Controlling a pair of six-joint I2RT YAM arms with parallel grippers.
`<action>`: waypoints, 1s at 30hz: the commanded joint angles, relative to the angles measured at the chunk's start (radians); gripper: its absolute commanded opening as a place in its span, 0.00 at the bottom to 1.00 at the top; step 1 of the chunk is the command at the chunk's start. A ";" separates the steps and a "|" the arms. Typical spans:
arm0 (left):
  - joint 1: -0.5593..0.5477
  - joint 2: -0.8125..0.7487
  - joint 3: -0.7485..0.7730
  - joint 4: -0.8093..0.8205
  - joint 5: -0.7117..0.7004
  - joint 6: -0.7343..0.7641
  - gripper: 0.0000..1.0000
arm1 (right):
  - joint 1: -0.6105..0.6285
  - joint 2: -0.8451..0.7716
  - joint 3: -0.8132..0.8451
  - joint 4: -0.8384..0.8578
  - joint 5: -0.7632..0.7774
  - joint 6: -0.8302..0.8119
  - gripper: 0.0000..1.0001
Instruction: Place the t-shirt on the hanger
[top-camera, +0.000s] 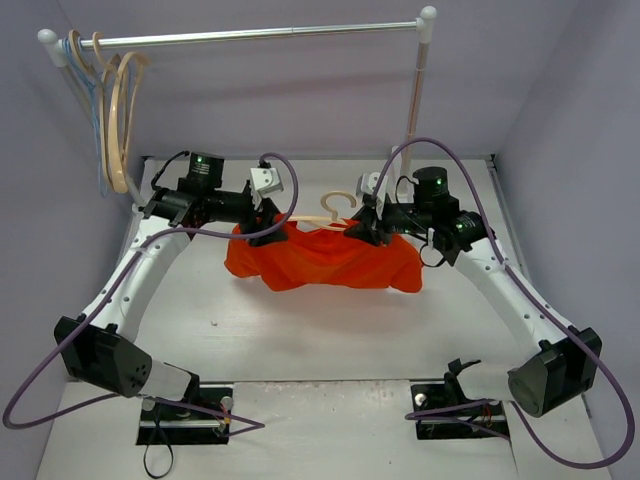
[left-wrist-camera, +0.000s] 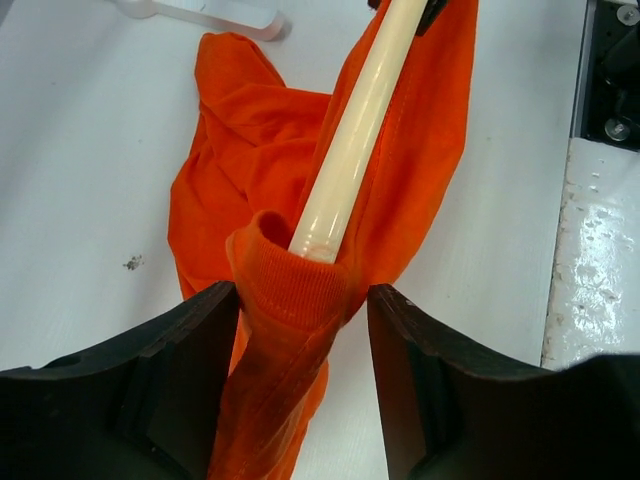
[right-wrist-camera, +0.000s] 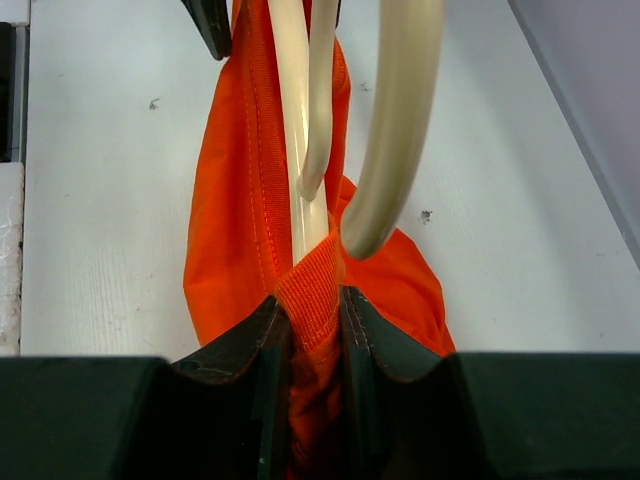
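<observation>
We log one white counter (top-camera: 300, 340). One bright orange-red cloth t-shirt (top-camera: 320, 262) hangs bunched over mid-counter. One pale curved wooden hanger (top-camera: 340, 203) sits inside it, hook protruding. Two end effectors: left end effector (left-wrist-camera: 302, 305) and right end effector (right-wrist-camera: 315, 300), only the right one clamped on shirt fabric, the left one still open around it.

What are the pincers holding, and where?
Only the right one holds the t-shirt by its ribbed edge: left pincer still closing around it at the tip of the hanger, right pincer beside the hook.

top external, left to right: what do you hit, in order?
spare hangers → left claw → hanger hook → right claw → rack post. The t-shirt spans both claws, so it is left out.
</observation>
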 joint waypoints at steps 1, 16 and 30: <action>-0.011 -0.005 0.059 0.092 0.095 -0.005 0.50 | -0.009 0.002 0.073 0.094 -0.057 -0.015 0.00; -0.016 -0.112 -0.019 0.206 0.054 -0.029 0.00 | -0.075 -0.020 0.096 0.036 0.020 -0.042 0.28; -0.003 -0.260 -0.184 0.678 -0.104 -0.353 0.00 | -0.196 -0.219 0.130 0.003 0.166 0.002 0.69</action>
